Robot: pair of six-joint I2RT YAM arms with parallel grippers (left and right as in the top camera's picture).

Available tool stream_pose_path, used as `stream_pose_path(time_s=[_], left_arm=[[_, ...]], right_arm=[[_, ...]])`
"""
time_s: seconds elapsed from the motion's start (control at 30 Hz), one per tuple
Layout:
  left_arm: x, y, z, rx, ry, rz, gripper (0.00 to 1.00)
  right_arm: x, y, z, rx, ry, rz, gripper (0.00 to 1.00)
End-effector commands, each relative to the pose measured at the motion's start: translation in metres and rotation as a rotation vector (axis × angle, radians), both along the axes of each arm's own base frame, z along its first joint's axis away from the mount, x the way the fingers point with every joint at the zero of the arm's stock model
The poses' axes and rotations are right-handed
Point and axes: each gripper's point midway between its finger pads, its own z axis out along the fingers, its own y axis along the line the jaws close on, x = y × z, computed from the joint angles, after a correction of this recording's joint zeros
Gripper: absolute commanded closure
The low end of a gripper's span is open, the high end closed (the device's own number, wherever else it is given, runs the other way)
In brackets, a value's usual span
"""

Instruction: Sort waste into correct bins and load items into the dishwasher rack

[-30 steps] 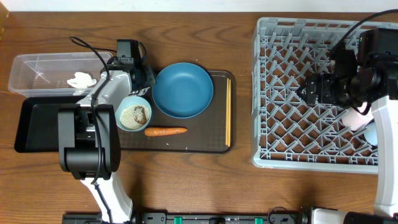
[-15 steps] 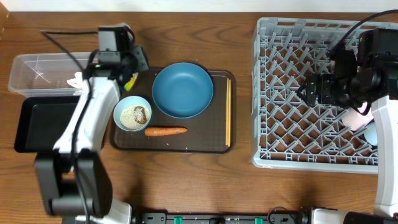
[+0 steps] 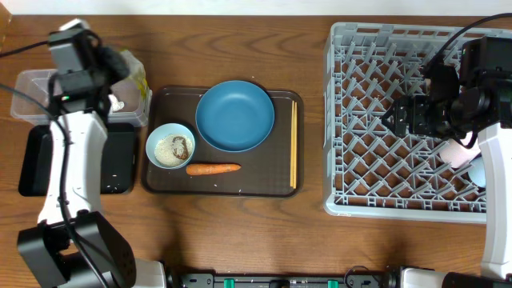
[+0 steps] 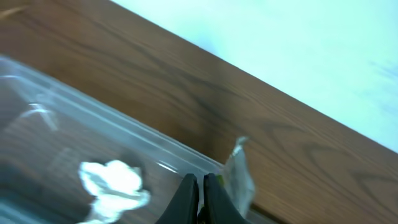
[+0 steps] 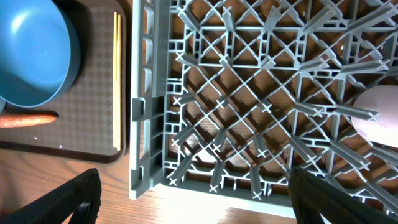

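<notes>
My left gripper (image 3: 122, 74) is shut on a silver-and-yellow wrapper (image 3: 138, 82) and holds it over the right end of the clear tub (image 3: 40, 80). In the left wrist view the jaws (image 4: 200, 188) pinch the wrapper (image 4: 239, 177) above the tub rim (image 4: 143, 134), with white tissue (image 4: 115, 182) inside. The black tray (image 3: 32, 164) lies in front of the tub. The blue plate (image 3: 235, 115), the bowl (image 3: 170, 146) with rice and a brown lump, the carrot (image 3: 213, 168) and the chopsticks (image 3: 294, 144) rest on the brown serving tray. My right gripper (image 3: 392, 118) hangs open and empty over the grey rack (image 3: 352, 120).
A pinkish-white cup (image 3: 458, 152) and a light-blue cup (image 3: 478, 173) sit at the rack's right side. The right wrist view shows the rack (image 5: 249, 93), the plate (image 5: 31, 50), the chopsticks (image 5: 116, 81) and the carrot (image 5: 28, 119). The brown serving tray (image 3: 264, 180) lies between bins and rack.
My left arm swung from the serving tray's back left corner leftward to over the clear tub, carrying the wrapper. The right arm has not moved.
</notes>
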Motion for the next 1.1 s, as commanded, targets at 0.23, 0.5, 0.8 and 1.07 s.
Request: stream_pose_path(time_s=[0.23, 0.5, 0.8, 1.07], left_arm=[[-0.007, 0.038, -0.008, 0.024, 0.023, 0.092, 0.92], [-0.016, 0.061, -0.011, 0.088, 0.054, 0.199, 0.86], [-0.004, 0.015, -0.019, -0.039, 0.05, 0.004, 0.68], [0.008, -0.06, -0.036, -0.096, 0.099, -0.185, 0.47]], right_arm=[[0.0, 0.002, -0.001, -0.006, 0.004, 0.02, 0.11], [-0.001, 0.002, -0.001, -0.006, 0.006, 0.02, 0.11], [-0.001, 0.002, -0.001, -0.005, 0.005, 0.019, 0.11], [-0.001, 0.002, -0.001, -0.005, 0.006, 0.019, 0.11]])
